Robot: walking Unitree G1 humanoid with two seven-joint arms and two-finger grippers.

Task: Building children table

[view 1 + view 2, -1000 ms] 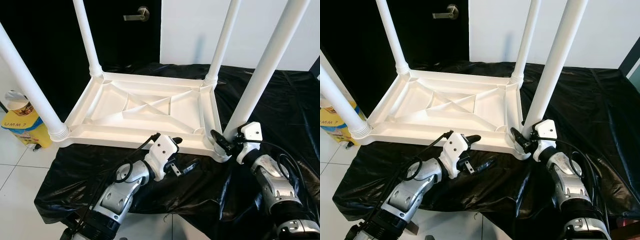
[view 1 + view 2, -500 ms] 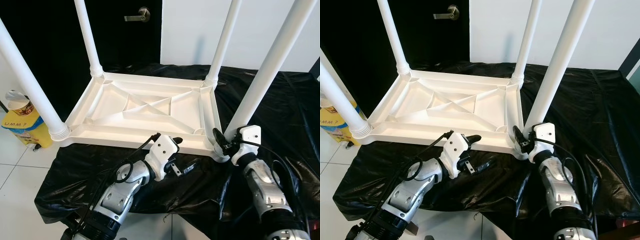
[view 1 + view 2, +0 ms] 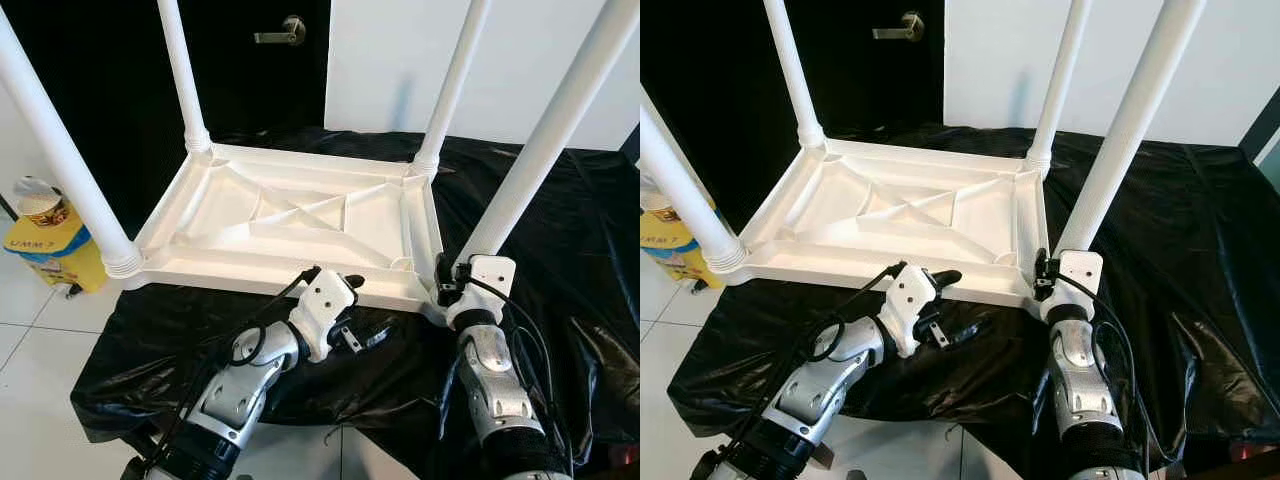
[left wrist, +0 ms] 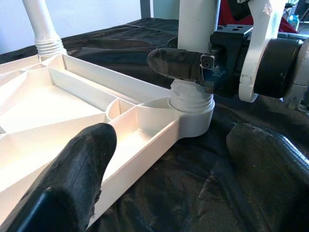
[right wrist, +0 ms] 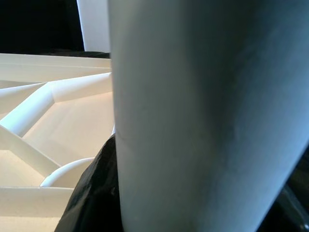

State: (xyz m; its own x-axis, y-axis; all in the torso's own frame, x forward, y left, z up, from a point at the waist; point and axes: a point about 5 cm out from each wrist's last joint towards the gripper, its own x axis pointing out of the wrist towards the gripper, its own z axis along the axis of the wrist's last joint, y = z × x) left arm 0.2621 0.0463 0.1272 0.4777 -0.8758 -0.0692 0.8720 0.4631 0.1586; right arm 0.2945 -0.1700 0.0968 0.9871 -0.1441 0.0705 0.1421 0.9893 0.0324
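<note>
The table (image 3: 290, 225) lies upside down on a black sheet (image 3: 560, 250), its ribbed underside facing up and 4 white legs standing from the corners. Right gripper (image 3: 447, 290) is down at the near right leg (image 3: 530, 170), low by the threaded collar, and the left wrist view shows one black finger (image 4: 181, 63) laid across that leg just above the socket (image 4: 192, 108); the right wrist view has the leg close up between the fingers, so it looks clamped on it. Left gripper (image 3: 362, 310) sits by the table's near edge with its fingers spread apart, one over the rim, one over the sheet, gripping nothing. This looks like hollow moulded plastic: light, stiff, smooth and a bit slick, so a round leg could spin in the fingers. Gripping low near the collar seems wise, since a tall leg levers hard on the thread. The rim is the natural place to steady the top. A yellow box (image 3: 45, 250) stands on the floor, left.
</note>
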